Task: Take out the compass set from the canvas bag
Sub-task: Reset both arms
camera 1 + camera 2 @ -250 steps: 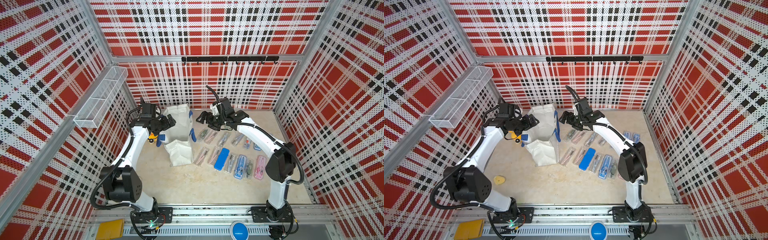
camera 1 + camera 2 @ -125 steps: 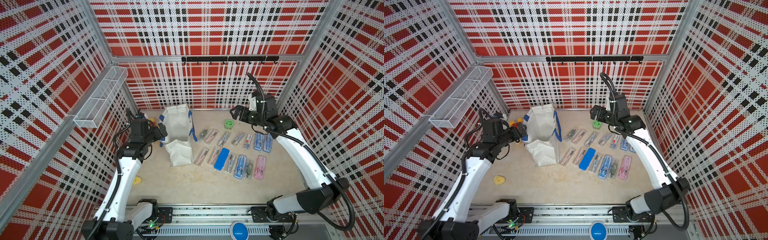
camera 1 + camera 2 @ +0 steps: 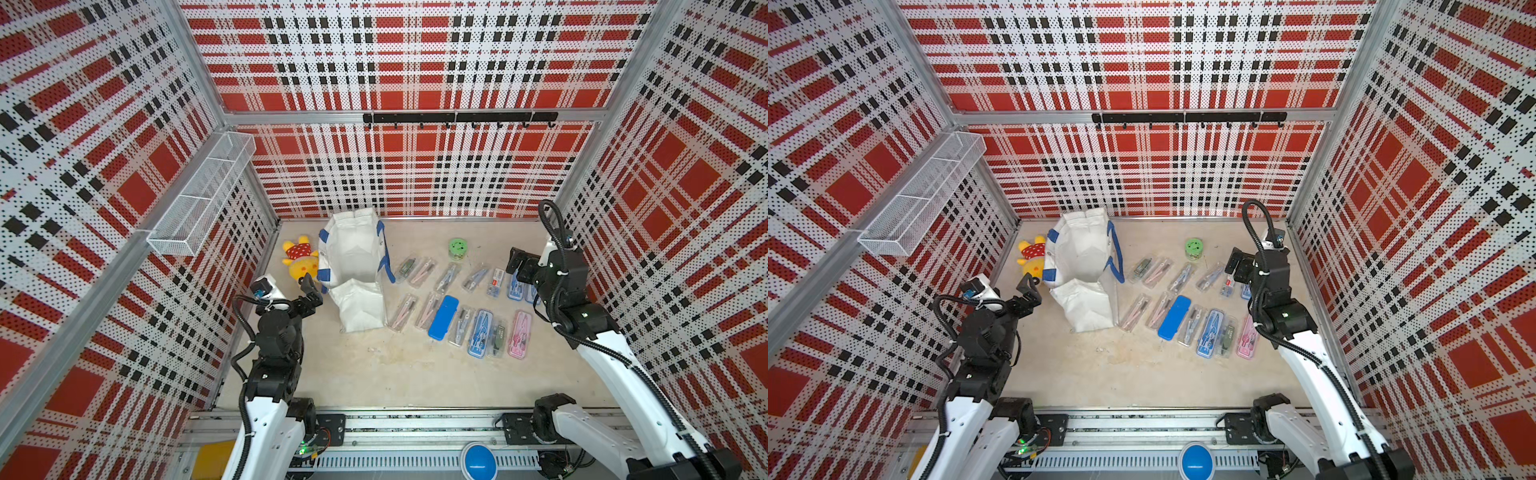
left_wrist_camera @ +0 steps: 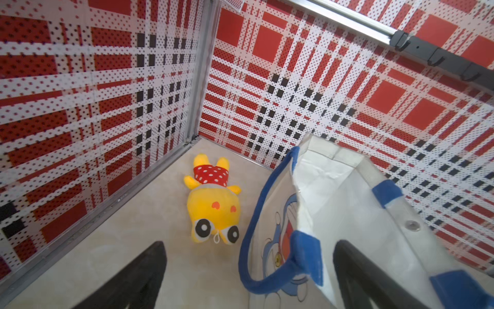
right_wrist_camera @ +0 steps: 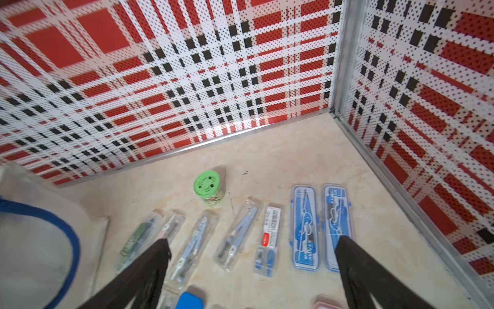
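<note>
Both hands are spread wide and hold nothing. In a top view, the left hand (image 3: 312, 289) sits just beside the near blue corner of the canvas bag (image 3: 353, 257). In the left wrist view one finger overlaps the bag's side by the blue handle, but I cannot tell whether it touches the fabric. The right hand (image 3: 519, 266) hangs over the far end of the laid-out cases, well apart from the bag.

The bag stands near the back wall with its mouth open, next to a yellow plush toy (image 3: 300, 262). What shows of its inside is plain white lining with no case visible, though the bottom is partly hidden.

Two rows of compass sets (image 3: 480, 332) lie on the surface (image 3: 395, 374) beside the bag, mostly clear cases plus a solid blue case (image 3: 442, 316) and a pink case (image 3: 519, 334). A green-lidded jar (image 3: 457, 248) stands behind them.

Judging by this, the unpacking looks finished or very nearly so. At most a check of the bag's bottom is left.
</note>
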Available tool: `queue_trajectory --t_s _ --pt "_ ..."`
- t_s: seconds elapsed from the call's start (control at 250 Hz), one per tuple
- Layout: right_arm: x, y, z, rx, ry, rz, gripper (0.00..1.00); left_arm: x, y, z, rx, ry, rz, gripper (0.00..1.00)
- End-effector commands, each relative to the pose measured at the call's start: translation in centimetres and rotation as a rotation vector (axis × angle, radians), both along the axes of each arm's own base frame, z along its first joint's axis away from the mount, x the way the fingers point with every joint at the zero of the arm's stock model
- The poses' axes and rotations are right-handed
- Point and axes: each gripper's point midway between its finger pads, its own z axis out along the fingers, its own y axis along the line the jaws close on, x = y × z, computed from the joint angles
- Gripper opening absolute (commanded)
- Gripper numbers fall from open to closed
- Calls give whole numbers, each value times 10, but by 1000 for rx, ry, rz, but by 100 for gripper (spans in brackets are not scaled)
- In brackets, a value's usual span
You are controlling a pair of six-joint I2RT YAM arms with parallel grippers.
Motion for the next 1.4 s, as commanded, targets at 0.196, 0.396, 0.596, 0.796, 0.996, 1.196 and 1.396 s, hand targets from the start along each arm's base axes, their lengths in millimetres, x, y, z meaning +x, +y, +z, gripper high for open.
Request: queue_trajectory --t_s 0.196,0.396,0.596,0.796,0.996,1.196,1.396 --pt "2 -56 -77 -234 48 -195 99 -2 13 -68 279 192 128 100" --pt "14 -59 -111 -302 -51 -179 100 21 2 -98 303 215 68 100" --pt "40 -43 -140 -329 -117 -95 100 67 -15 -100 308 183 -2 100" --pt "49 -34 -161 -320 -155 -21 100 108 -22 -106 362 179 -52 99" --pt "54 -41 -168 -309 -89 -56 100 106 -7 -130 299 187 -32 100" --pt "54 -50 -167 -285 -95 -79 100 119 -16 -129 331 195 -52 100" --pt "54 -49 -167 -284 -95 -75 100 119 -16 -128 332 194 -52 100"
